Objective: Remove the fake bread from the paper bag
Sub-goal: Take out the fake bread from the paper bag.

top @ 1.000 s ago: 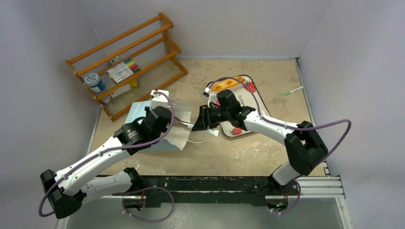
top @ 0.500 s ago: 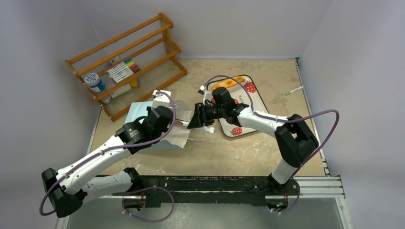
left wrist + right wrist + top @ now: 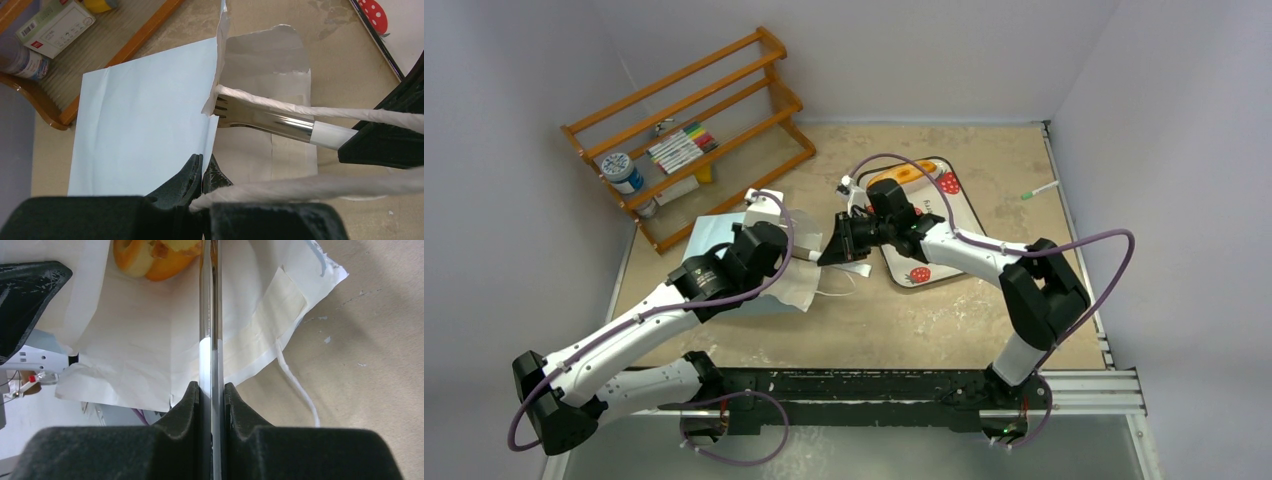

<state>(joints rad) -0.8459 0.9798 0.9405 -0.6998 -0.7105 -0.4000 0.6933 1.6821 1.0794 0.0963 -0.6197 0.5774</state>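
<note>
The pale-blue paper bag [image 3: 719, 235] lies on its side, its white-lined mouth toward the tray. My left gripper [image 3: 206, 162] is shut on the bag's upper mouth edge and holds it up. My right gripper [image 3: 211, 387] is shut on the long metal tongs [image 3: 211, 315], squeezing their two arms together. The tongs reach into the bag mouth [image 3: 260, 150]. Deep inside lies fake bread [image 3: 150, 260]: an orange roll and a tan ring. The tongs run right beside it and their tips leave the right wrist view. A golden loaf [image 3: 894, 178] lies on the tray.
The white strawberry-print tray [image 3: 964, 215] sits right of the bag. A wooden rack [image 3: 689, 130] with markers and a jar stands at the back left. A green marker [image 3: 1041, 190] lies at the far right. One white cord handle trails on the table.
My right gripper has moved left toward the bag and closed, pressing the tongs' arms together. The left gripper keeps the same hold on the bag.
</note>
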